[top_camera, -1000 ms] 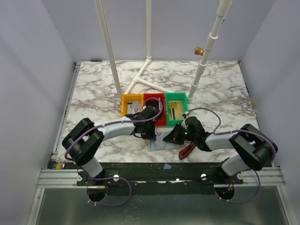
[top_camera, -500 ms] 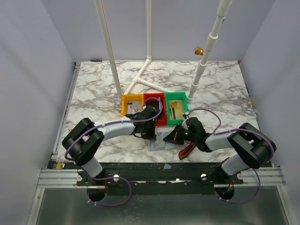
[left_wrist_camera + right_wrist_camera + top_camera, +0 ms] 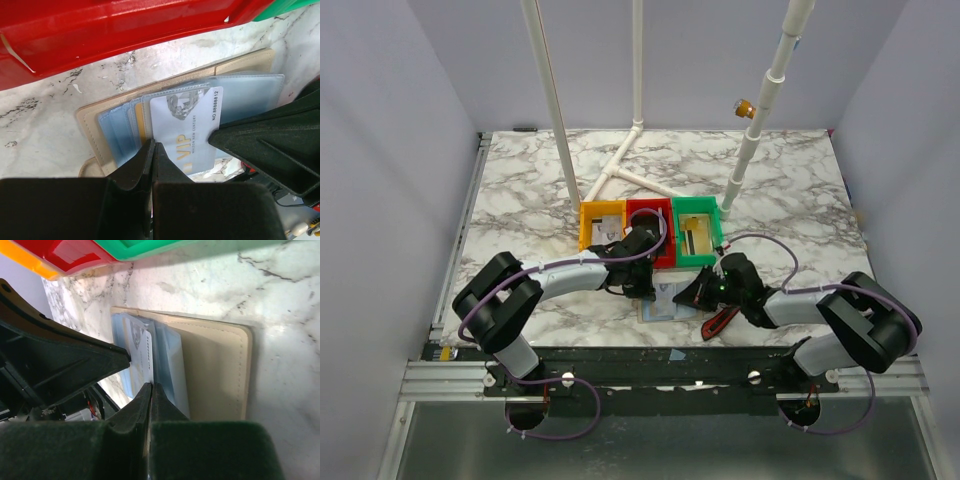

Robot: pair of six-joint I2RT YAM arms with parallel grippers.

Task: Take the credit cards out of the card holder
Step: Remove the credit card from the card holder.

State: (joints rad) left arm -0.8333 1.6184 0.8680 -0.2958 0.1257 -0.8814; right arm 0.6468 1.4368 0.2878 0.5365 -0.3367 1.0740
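Note:
The card holder [image 3: 665, 300] lies open on the marble just in front of the bins, tan with blue-grey pockets [image 3: 115, 132]. A white VIP credit card [image 3: 192, 122] sticks partly out of a pocket, and a yellowish-gold card edge [image 3: 141, 127] shows beside it. My left gripper [image 3: 152, 145] is shut, its tips resting at the white card's left edge. My right gripper [image 3: 151, 385] is shut, its tips at the white card's [image 3: 142, 347] numbered edge, beside the holder's tan flap [image 3: 215, 370]. The two grippers face each other across the holder, left [image 3: 640, 288] and right [image 3: 688, 297].
Yellow [image 3: 602, 208], red [image 3: 645, 205] and green [image 3: 697, 203] bins stand side by side right behind the holder. A red-and-black tool [image 3: 720, 322] lies by the right gripper near the front edge. White pipes [image 3: 620, 165] rise behind the bins.
The right arm has shifted slightly to the right and toward the near edge. The left arm has stayed in place.

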